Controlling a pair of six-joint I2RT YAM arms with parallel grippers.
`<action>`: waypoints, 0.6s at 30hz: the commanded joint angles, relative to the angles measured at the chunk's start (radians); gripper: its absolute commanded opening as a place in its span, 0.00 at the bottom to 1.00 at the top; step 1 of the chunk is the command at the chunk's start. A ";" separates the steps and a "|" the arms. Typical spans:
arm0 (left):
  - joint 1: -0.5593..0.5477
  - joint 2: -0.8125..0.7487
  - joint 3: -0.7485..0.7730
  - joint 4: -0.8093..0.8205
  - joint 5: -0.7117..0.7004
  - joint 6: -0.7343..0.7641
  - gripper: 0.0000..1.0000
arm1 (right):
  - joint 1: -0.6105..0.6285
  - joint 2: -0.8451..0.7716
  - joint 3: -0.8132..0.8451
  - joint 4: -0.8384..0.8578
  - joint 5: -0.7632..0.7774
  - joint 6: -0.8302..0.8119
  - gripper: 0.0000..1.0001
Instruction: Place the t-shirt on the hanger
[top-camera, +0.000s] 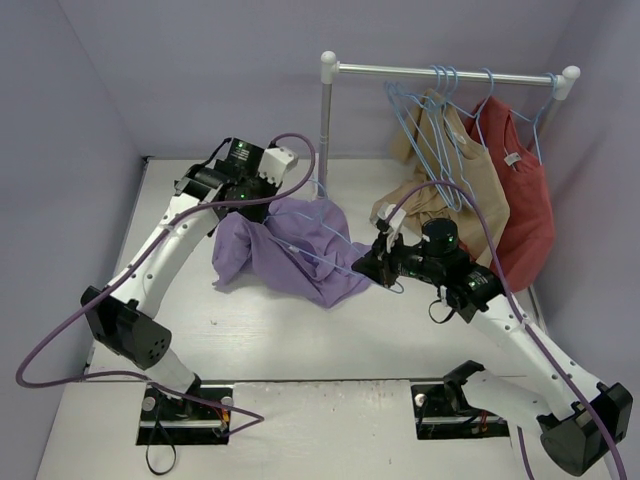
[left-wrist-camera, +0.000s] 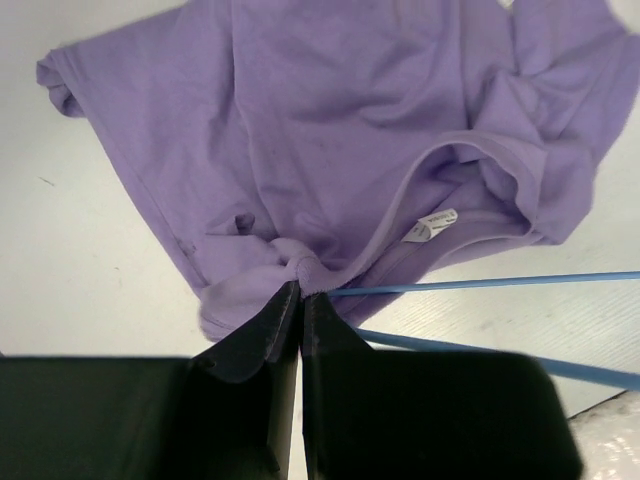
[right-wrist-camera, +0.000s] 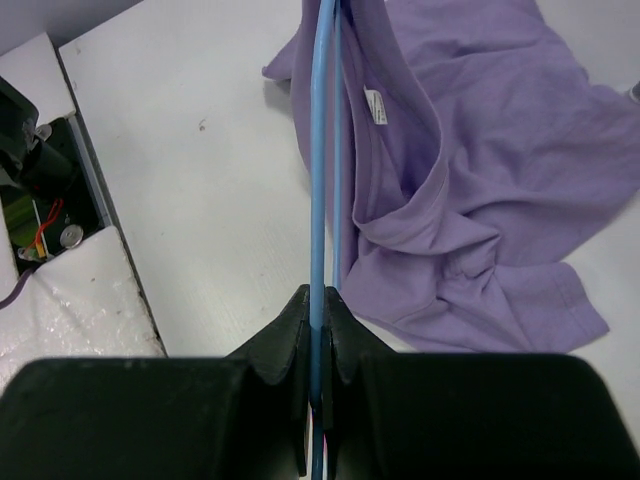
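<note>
The lavender t-shirt lies bunched on the table between the arms. My left gripper is shut on a fold of its cloth near the collar, seen in the left wrist view with the t-shirt hanging below it. My right gripper is shut on the light-blue wire hanger, whose wires run into the shirt. In the right wrist view the hanger rises straight from between the closed fingers, beside the t-shirt. Two hanger wires pass beside the left fingers.
A metal rail on a white post stands at the back right. It carries several spare blue hangers, a tan shirt and a red shirt. Purple walls close in the left, back and right sides.
</note>
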 joint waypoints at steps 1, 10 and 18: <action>-0.044 -0.093 0.079 0.029 -0.021 -0.175 0.00 | 0.011 -0.019 0.030 0.196 0.003 0.033 0.00; -0.107 -0.105 0.220 0.025 -0.042 -0.325 0.00 | 0.040 0.006 0.022 0.394 0.005 0.064 0.00; -0.168 -0.106 0.334 0.030 -0.109 -0.507 0.00 | 0.076 -0.007 0.024 0.545 0.102 0.056 0.00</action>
